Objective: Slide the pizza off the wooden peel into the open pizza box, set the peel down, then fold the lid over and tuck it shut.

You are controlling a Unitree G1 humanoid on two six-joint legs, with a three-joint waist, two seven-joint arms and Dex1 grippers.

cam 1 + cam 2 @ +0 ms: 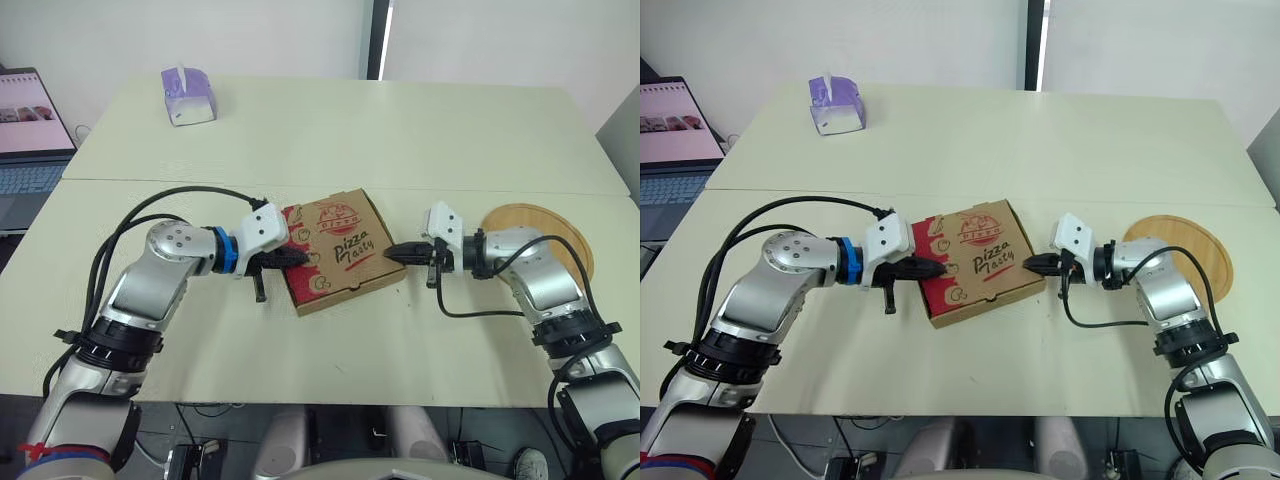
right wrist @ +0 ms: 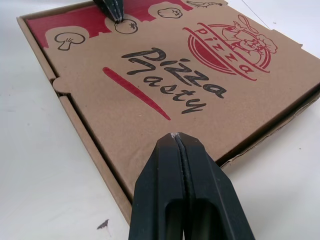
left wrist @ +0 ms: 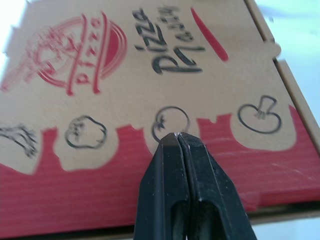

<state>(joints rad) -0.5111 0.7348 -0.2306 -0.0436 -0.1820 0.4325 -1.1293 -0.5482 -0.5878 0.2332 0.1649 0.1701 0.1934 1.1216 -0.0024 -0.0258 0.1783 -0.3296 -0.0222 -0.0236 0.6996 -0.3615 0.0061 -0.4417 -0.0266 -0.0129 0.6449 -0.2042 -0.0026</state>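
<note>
**Supervisor:** How far along are you?

**Operator:** Near the end, I judge. The brown cardboard pizza box with red print [image 1: 335,250] lies in the middle of the pale desk [image 1: 400,130] with its lid folded down. The round wooden peel [image 1: 545,225] is set flat on the desk at the box's 3 o'clock, with nothing on it. So I take the pizza to be inside, though the lid hides it.

**Supervisor:** And the arms?

**Operator:** My left pincer [image 1: 297,257] is clenched on nothing. Its tips rest on the lid's red band at the box's 9 o'clock edge, by the printed tomato. My right pincer [image 1: 395,251] is also clenched and empty, with its tip at the 3 o'clock edge, touching the lid or just short of it.

**Supervisor:** What is left?

**Operator:** Only the tuck, I think. From the right wrist I see a thin dark gap under the lid near that corner, so the flap may not be fully seated. I would press down on both sides.

**Supervisor:** Anything in the way?

**Operator:** No. The purple tissue box [image 1: 187,95] sits at 11 o'clock and the open laptop [image 1: 25,140] at 10, both well apart.
</note>
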